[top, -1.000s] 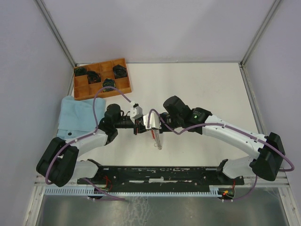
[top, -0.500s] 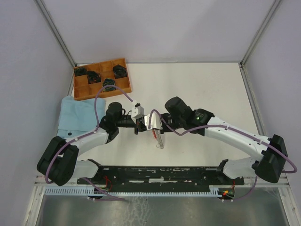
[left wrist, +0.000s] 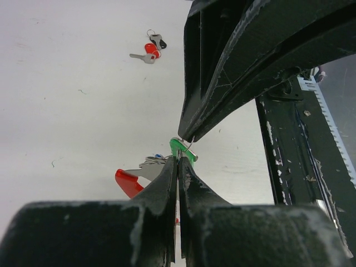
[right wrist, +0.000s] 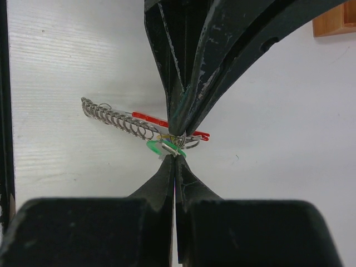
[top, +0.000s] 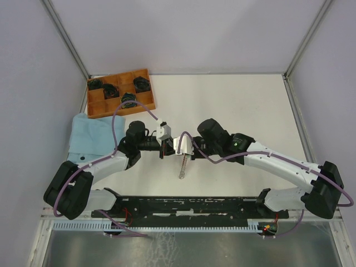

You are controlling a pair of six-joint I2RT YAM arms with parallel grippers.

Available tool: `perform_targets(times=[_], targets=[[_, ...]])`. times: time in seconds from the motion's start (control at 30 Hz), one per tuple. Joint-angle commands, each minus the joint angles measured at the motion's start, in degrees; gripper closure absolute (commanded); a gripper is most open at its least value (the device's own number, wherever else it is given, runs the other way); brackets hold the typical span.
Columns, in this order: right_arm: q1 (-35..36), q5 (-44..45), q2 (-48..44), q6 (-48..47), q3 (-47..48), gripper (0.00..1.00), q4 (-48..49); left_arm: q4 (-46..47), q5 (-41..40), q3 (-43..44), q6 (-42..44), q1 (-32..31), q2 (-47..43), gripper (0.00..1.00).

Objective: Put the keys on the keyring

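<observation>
The left gripper (left wrist: 178, 162) is pinched fully closed, its two dark fingers pressed together with no gap. As far as its wrist view shows, the tips nip the green key (left wrist: 179, 148) by its plastic head. The right gripper (right wrist: 175, 158) is closed just as tight. It comes in from the opposite side, so the two sets of tips meet almost nose to nose over the middle of the tabletop (top: 239, 105). Its tips sit at the keyring (right wrist: 190, 142), right where the thin metal ring and the green key come together. The bundle is so small that exactly which part each tip bites is hard to tell.

From that meeting point the rest of the keyring spreads outward. The red loop strap (left wrist: 128, 182) sticks out to one side with a few silver key blades next to it. The silver-grey chain (top: 182, 167) trails away from the tips toward the arm bases, and the whole bundle appears held clear of the surface.

Farther out, well apart from the grippers, a few loose keys (left wrist: 150, 50) lie flat on the tabletop in a small cluster, one with a red head and one with a dark head. At the far left corner stands a wooden compartment tray (top: 146, 73) holding dark round coils (top: 142, 84). A light blue cloth (top: 92, 136) lies just in front of it, beside the left arm.
</observation>
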Motion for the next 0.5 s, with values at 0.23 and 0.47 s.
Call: perform_targets(times=[0.23, 0.47], targets=[[0.0, -1.57, -0.54, 3.47, -2.49, 0.99, 2.52, 8.06, -5.0, -1.22, -3.97, 0.51, -1.61, 0.97], [0.0, -2.78, -0.41, 4.18, -3.39, 0.99, 5.67, 10.82, -6.78, -2.33, -5.54, 0.53, -1.74, 0.97]])
